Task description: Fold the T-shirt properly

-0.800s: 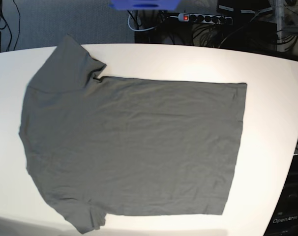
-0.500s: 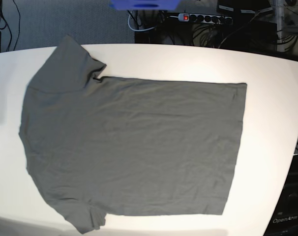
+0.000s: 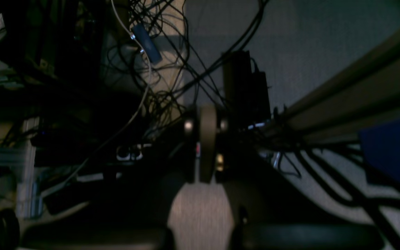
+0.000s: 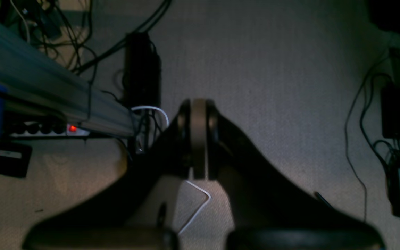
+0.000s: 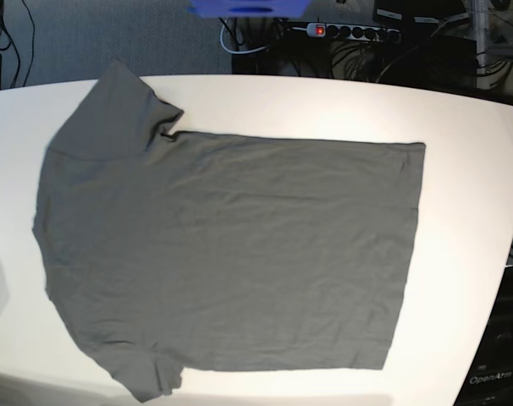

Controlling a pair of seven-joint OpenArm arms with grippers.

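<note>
White and straight-edged, the counter (image 5: 468, 169) carried the T-shirt (image 5: 231, 254) spread flat, with its collar end toward the base view's left and its straight hem toward that view's right. 1 sleeve (image 5: 121, 106) pointed to the far edge and the other sleeve (image 5: 146, 376) lay at the near edge. Only light wrinkles showed, and no fold had been made. Behind the counter a power strip (image 5: 350, 31) with a lit red switch lay among dark cables.

Neither arm appeared in the base view. Each wrist camera looked past the counter at grey carpet and cabling. The left hand (image 3: 207, 147) had its 2 fingers pressed together with nothing between them. The right hand (image 4: 198, 139) was likewise closed and empty, above the carpet (image 4: 273, 69) beside an aluminium rail (image 4: 47, 97).

Judged from this layout, the task stood at its start: the garment was laid out and the approach step had not yet begun. The next move would call for both hands to come over the counter, part their fingers, and pinch the cloth at 2 matching points along 1 long side, likely near a shoulder and the hem. Thin cotton of this kind would probably sag and drag, so both pinches would need to lift together to keep the edge straight.
</note>
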